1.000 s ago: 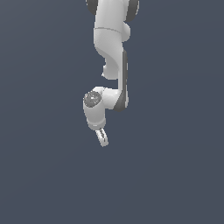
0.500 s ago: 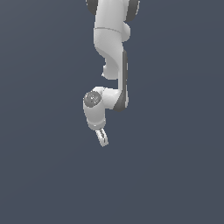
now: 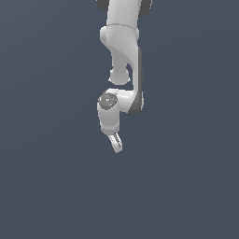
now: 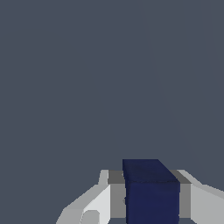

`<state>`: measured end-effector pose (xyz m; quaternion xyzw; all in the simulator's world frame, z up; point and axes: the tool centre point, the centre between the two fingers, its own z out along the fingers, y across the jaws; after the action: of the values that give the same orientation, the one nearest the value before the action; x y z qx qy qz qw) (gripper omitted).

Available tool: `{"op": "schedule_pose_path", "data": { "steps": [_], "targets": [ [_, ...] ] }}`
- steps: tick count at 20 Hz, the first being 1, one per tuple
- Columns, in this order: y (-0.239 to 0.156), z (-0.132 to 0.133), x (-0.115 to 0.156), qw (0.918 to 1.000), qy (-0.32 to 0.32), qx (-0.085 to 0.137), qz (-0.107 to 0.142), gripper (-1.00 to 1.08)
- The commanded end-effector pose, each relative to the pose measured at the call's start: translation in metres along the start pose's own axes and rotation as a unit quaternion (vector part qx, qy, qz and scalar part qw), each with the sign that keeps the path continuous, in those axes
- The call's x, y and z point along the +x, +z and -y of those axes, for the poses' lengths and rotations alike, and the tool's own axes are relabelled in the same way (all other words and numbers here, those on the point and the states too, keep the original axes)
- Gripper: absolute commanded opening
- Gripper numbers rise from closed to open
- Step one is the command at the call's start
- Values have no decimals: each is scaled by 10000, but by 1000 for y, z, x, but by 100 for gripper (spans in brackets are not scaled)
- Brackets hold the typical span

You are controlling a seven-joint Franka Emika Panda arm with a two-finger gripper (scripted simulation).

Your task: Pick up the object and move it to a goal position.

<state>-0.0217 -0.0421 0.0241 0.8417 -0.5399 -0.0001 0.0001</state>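
Note:
The white arm hangs down from the top of the exterior view, and my gripper [image 3: 116, 144] points down at its end, near the middle of the picture. In the wrist view the dark navy-blue cube [image 4: 151, 192] sits tight between my two grey-padded fingers [image 4: 116, 197]; the gripper [image 4: 151, 199] is shut on it. In the exterior view the cube is too small and too hidden by the fingers to make out.
A plain dark grey-blue surface fills both views. No other object, edge or marker shows.
The gripper with the cube has shifted slightly toward the exterior view's right. The grip has not changed.

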Motion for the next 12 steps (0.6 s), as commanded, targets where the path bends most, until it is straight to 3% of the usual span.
{"op": "schedule_pose_path", "data": {
  "steps": [1, 12],
  "targets": [
    [-6, 2, -20, 10000, -9, 3, 3, -100],
    [-43, 12, -142, 10000, -10, 4, 6, -100]
  ]
}}
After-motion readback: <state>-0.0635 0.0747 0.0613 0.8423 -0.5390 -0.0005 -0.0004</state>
